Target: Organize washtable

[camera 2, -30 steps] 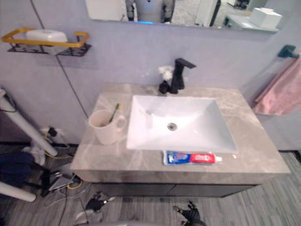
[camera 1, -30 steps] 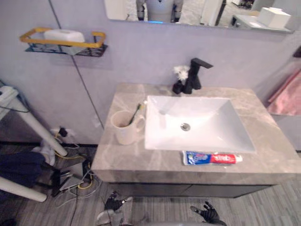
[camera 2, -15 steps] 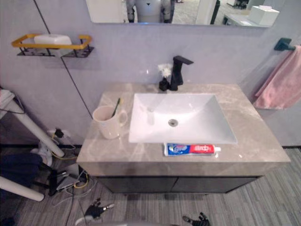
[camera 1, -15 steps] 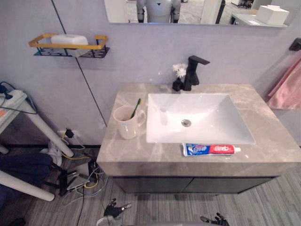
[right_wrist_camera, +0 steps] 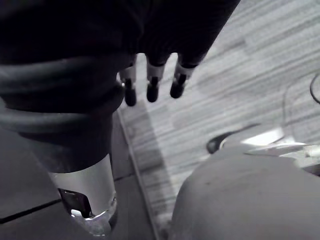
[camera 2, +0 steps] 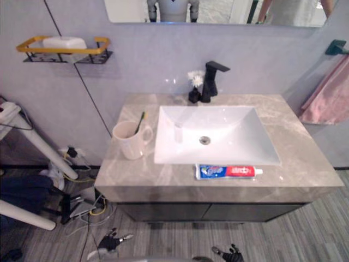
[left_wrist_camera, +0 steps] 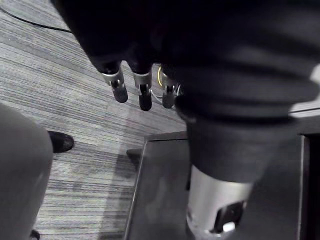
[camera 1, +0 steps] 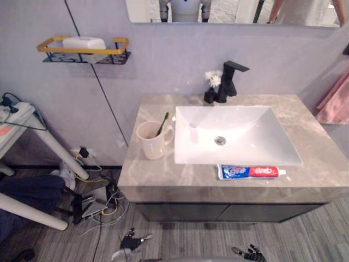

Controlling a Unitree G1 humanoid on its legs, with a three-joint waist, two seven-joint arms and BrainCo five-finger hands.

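A cream mug [camera 1: 154, 143] with a green toothbrush [camera 1: 163, 124] in it stands on the grey marble counter [camera 1: 158, 177], left of the white basin [camera 1: 256, 144]. In front of the basin a blue, white and red toothpaste tube [camera 1: 252, 172] lies flat near the counter's front edge. A black faucet [camera 1: 229, 81] and a small black vase with a white flower [camera 1: 211, 87] stand behind the basin. My left hand [camera 1: 130, 242] and right hand [camera 1: 252, 255] hang low over the floor in front of the cabinet, far from the counter. In the wrist views both left fingers [left_wrist_camera: 142, 95] and right fingers [right_wrist_camera: 152, 86] are straight and hold nothing.
A yellow-rimmed wall shelf [camera 1: 82, 51] with a white soap box hangs at upper left. A pink towel [camera 1: 335, 101] hangs at the right. White table legs [camera 1: 52, 150], cables [camera 1: 92, 202] and dark cloth [camera 1: 30, 191] lie at the left. The mirror reflects a person [camera 1: 305, 10].
The whole picture has shifted, so the camera has moved. The things on the counter have stayed put. Both hands remain low. A person's reflection has come into the mirror.
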